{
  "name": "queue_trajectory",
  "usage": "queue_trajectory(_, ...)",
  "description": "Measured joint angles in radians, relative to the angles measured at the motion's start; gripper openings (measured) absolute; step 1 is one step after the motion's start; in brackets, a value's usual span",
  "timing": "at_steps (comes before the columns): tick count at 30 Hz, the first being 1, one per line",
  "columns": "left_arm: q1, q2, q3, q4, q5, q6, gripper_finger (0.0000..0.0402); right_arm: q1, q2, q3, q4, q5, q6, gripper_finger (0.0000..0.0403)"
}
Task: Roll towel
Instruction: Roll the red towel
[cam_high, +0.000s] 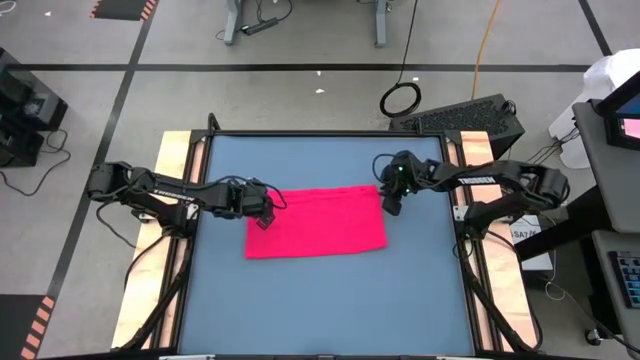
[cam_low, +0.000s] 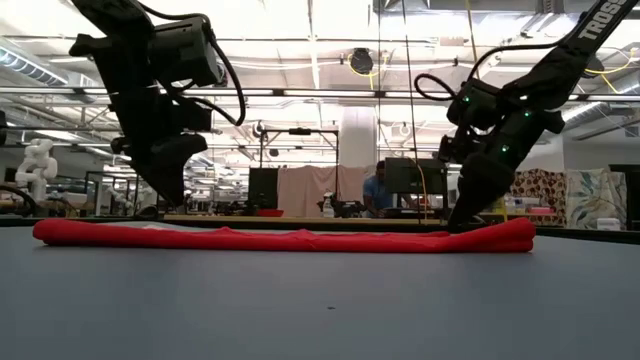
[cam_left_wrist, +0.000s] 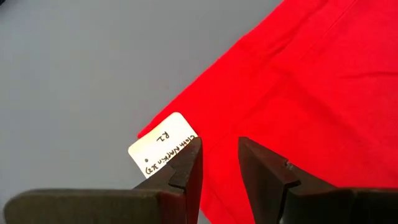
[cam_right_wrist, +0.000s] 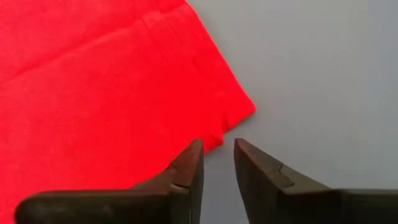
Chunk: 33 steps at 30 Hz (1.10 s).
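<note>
Towel (cam_high: 318, 224) lies flat on the blue tabletop (cam_high: 330, 300), roughly mid-table, long side running left to right; from the low view it reads as a thin red strip (cam_low: 280, 237) with slightly thicker folded ends.

White tag (cam_left_wrist: 163, 144) sticks out at the towel's left edge, near the far corner. It carries handwriting: I can make out "R.L" on one line and something like "cloth napkin" plus more marks on the other; the rest is not legible. "TROSSEN" lettering shows on both arms in the high view and partly on my right arm in the low view.

My left gripper (cam_high: 264, 213) is at the towel's left edge. In my left wrist view the fingers (cam_left_wrist: 186, 171) stand a narrow gap apart over the red cloth (cam_left_wrist: 298, 93), one fingertip overlapping the tag. Nothing pinched between them, so released.

My right gripper (cam_high: 392, 203) is at the towel's far right corner. In my right wrist view the fingertips (cam_right_wrist: 189, 163) are slightly parted, right at the cloth's (cam_right_wrist: 106, 87) corner edge, the gap over bare table. Also released, gripping nothing.

No containers on the table. A seated person (cam_low: 378, 190) shows far back in the room.
</note>
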Motion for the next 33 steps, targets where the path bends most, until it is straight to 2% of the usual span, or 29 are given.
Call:
queue_trajectory(9,0.000,0.000,0.000,-0.001,-0.015,0.000,0.0109,0.000,0.009,0.000,0.018,-0.023,0.011,0.0126)
queue_trajectory(13,0.000,0.000,0.000,-0.002,-0.027,0.001,0.0109,0.000,0.015,0.000,0.038,-0.023,0.009,0.0127)
queue_trajectory(26,-0.002,0.000,0.000,-0.002,-0.027,0.002,0.0109,0.000,0.097,0.003,0.080,-0.032,0.026,0.0060)
queue_trajectory(33,-0.005,0.000,-0.005,0.004,-0.031,0.002,0.0109,0.000,0.092,0.002,0.085,-0.029,0.033,0.0017)
